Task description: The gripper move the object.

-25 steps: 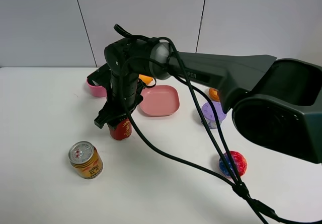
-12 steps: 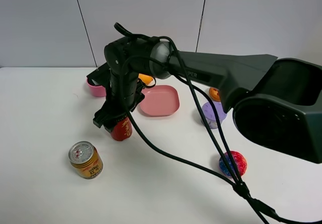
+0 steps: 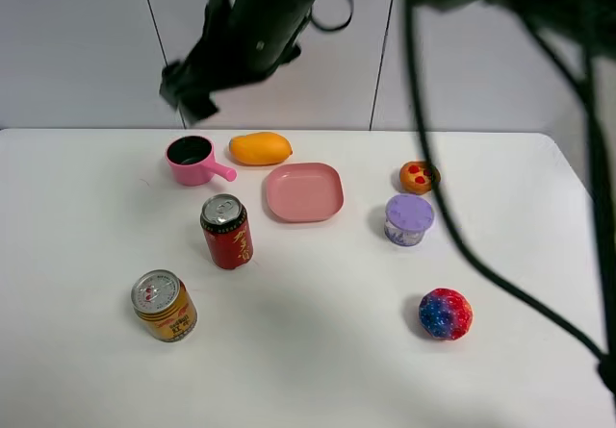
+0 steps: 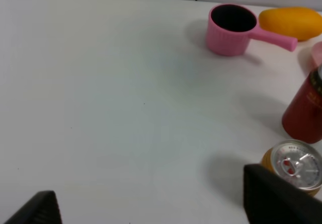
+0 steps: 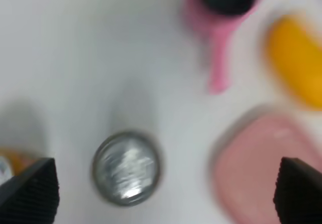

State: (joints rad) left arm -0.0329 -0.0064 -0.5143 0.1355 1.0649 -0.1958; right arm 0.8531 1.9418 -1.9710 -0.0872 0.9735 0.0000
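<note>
The red can [image 3: 226, 233] with gold lettering and a silver top stands upright and free on the white table [image 3: 318, 351], left of centre. My right gripper [image 3: 186, 89] is lifted high above the can, blurred by motion. In the right wrist view it [image 5: 163, 196] is open and empty, its fingertips [image 5: 31, 191] wide apart, with the can's silver top [image 5: 127, 167] far below. My left gripper [image 4: 156, 209] is open and empty high over the table. The red can [image 4: 306, 112] is off to one side in its view.
A shorter gold can [image 3: 164, 305] stands in front of the red can. Behind are a pink cup with a handle [image 3: 192, 161], a mango [image 3: 260, 147] and a pink plate [image 3: 304, 191]. To the right are a lilac tub [image 3: 408, 219], a small pizza toy [image 3: 418, 176] and a red-blue ball [image 3: 446, 314].
My right gripper has let go of the red can and risen high, almost straight up. The can stands upright where it was held.
</note>
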